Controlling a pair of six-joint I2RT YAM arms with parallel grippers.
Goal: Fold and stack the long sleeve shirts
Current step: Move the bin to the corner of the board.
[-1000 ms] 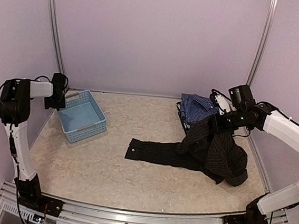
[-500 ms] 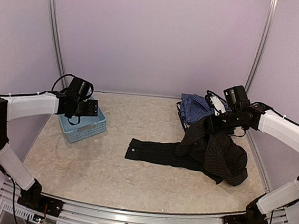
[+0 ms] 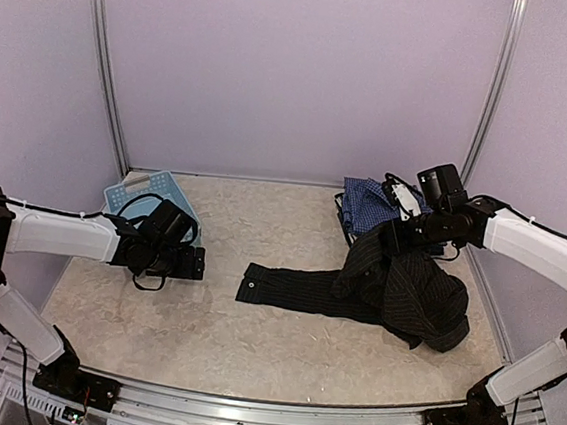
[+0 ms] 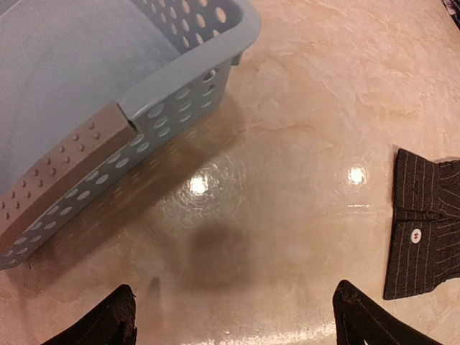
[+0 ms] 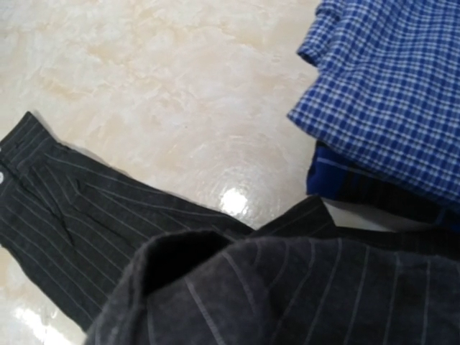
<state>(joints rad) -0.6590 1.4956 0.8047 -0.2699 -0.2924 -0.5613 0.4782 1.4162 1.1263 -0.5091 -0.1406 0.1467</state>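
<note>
Holding, right tool (image 3: 394,237): fingers pressed together on a raised fold of the black pinstripe shirt (image 3: 424,294). In my right wrist view the dark cloth bunches across the bottom edge and hides the fingers themselves.
State of left tool (image 4: 233,320): spread wide, nothing between the fingertips. I read it as hanging over bare tabletop (image 3: 202,330), between the basket (image 3: 122,195) and the cuff (image 4: 420,230).
Place of black pinstripe shirt: right half of the tabletop. The body is a crumpled heap under and in front of the right tool, drawn up to a peak at the pinch.
Lie of sleeve (image 3: 306,290): one sleeve stretched flat toward the left, running out from under the heap.
Detail of cuff: it ends that sleeve, lies flat and shows one white button. It sits at the right edge of my left wrist view, apart from the left tool.
Place of blue check shirt (image 3: 370,203): far right of the tabletop, behind the black one and just beside the right tool. It lies in layers, and I cannot tell how neatly.
Note on basket: light blue with perforated walls, far left, partly hidden behind the left arm.
</note>
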